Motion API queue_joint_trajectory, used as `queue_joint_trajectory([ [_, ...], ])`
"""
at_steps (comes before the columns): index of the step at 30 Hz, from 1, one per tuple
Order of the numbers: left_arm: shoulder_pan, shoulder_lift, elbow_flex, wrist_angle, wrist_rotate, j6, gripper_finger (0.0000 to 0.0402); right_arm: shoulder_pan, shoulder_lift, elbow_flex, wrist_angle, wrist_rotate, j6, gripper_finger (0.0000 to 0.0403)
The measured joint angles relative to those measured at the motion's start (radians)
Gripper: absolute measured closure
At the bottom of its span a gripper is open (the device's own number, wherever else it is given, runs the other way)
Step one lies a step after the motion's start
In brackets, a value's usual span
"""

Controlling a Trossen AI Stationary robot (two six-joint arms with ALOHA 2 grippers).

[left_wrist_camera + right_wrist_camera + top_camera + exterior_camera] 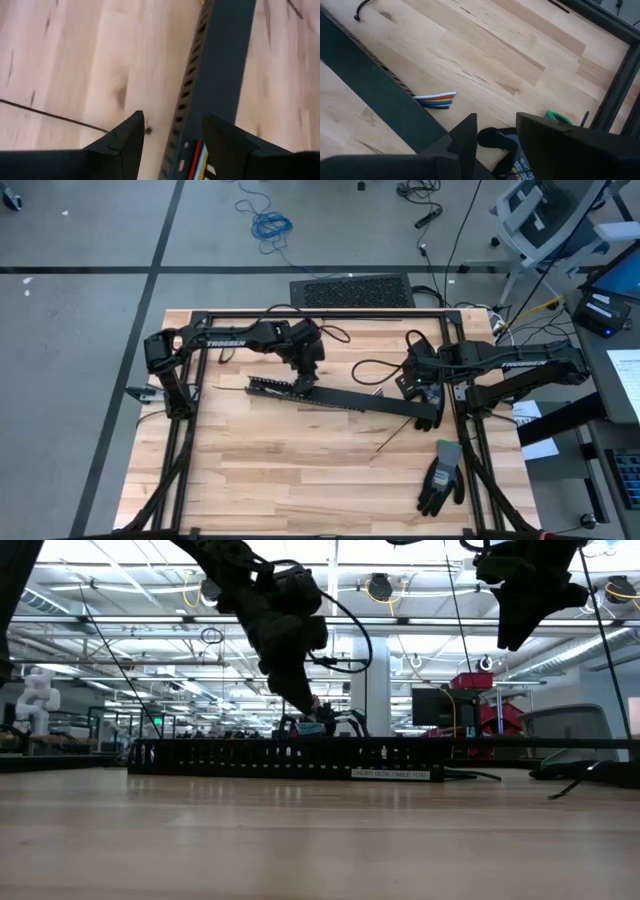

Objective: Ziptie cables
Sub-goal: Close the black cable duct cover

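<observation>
A long black slotted duct (345, 398) lies diagonally across the tabletop (300, 470), its far-left end higher in the high view and its right end reaching the right arm. The cables (436, 99) run along the duct's axis; their coloured ends poke out of the duct's side near the right end, pointing away from it onto bare wood. Left gripper (172, 145) sits low over the duct's left part, jaws parted, straddling the slotted edge w/ red, yellow and white wires (200, 160) just between them; can't tell if they pinch anything. Right gripper (496, 131) hovers above the duct's right end, jaws apart, nothing between them. A glove (441, 477) lies near the right front corner.
</observation>
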Motion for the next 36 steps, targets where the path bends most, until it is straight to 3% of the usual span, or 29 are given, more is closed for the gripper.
queue_joint_trajectory([
  [6,-0.015,0.0,0.01,0.018,0.063,0.02,0.02,0.0,0.0,0.0,0.0,0.0,-0.005,0.0275],
  [12,-0.019,0.0,0.016,-0.01,0.105,0.061,0.0128,0.0,0.0,0.0,-0.006,0.0,-0.038,0.0275],
  [18,-0.018,0.0,0.017,-0.171,0.012,0.151,0.0076,0.0,0.0,0.0,-0.011,0.0,-0.059,0.0275],
  [27,-0.009,0.0,0.017,-0.299,0.018,0.196,0.0072,0.0,0.0,0.0,-0.011,0.0,-0.059,0.0275],
  [36,-0.004,0.002,0.01,-0.338,0.006,0.097,0.0072,0.0,0.0,0.0,-0.009,0.0,-0.034,0.0275],
])
